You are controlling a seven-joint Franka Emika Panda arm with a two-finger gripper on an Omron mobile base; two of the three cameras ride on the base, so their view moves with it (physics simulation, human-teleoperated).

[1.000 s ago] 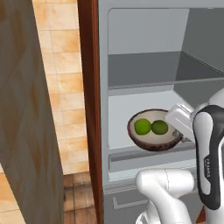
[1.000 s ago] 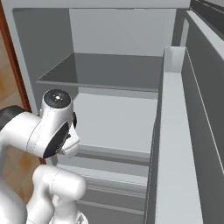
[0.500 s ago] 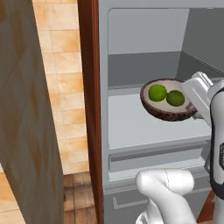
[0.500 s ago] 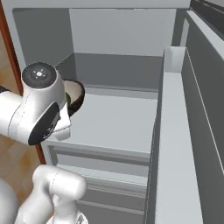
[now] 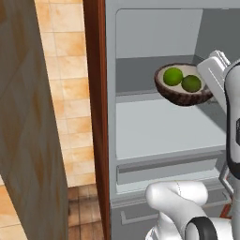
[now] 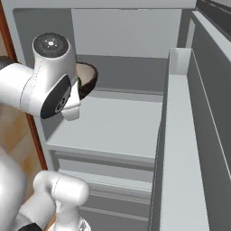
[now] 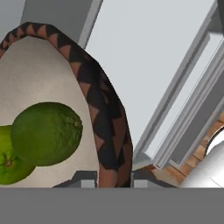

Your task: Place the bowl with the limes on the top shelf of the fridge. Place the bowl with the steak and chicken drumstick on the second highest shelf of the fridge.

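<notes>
Kitchen w/ tan tile wall [image 5: 65, 93] and a brown wood panel [image 5: 28, 131] at left; fridge [image 5: 164, 122] stands open, light grey inside. Gripper [image 7: 114, 180] has its jaws closed narrow on the bowl's rim, one finger inside the wall, one outside, seen in hand view. Bowl [image 5: 183, 85] is dark brown outside w/ zigzag pattern, pale beige inside, held up in the air, tilted a bit. It hangs at about the level of the top shelf [image 5: 136, 77], at the front edge, not resting on anything I can see. Two limes [image 5: 173, 76] sit inside, touching each other, near the middle. Paler shelf [image 5: 164, 126] lies below the bowl, drawers [image 5: 164, 171] under that. In right base view the arm's big white joint covers most of the bowl [image 6: 88, 77]; fridge door w/ its bins [image 6: 189, 149] stands to the right, well apart.
</notes>
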